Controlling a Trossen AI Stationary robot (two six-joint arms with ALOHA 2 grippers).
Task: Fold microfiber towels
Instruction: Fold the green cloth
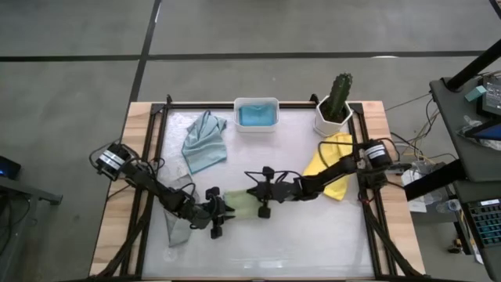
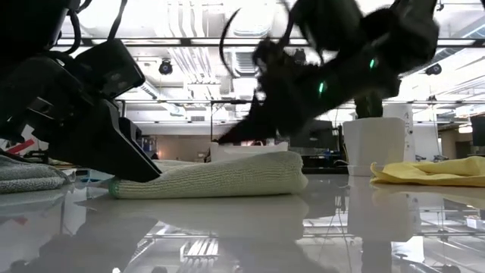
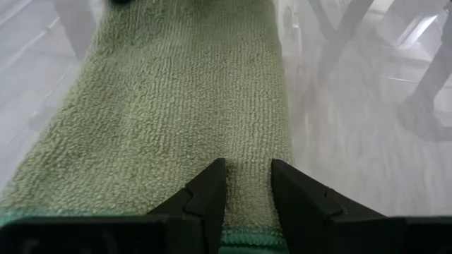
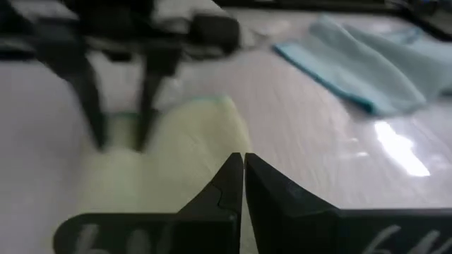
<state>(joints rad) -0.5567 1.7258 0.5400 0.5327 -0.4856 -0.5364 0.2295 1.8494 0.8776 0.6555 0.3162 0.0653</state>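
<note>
With the sage green towel (image 1: pixel 241 204) lying folded near the table's (image 1: pixel 313 243) middle, keep the left gripper (image 3: pixel 244 185) — fingers slightly parted, pressing its end — steady while the right gripper (image 4: pixel 244 173) — fingers closed, empty — smooths the fold flat.

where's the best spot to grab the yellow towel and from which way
Probably the yellow towel's corner nearest the table's middle, coming down from above. It lies crumpled and low beside the white cactus pot, and the right arm crosses over part of it, so the pot side is crowded. The right hand and left hand are both at the sage green towel.
</note>
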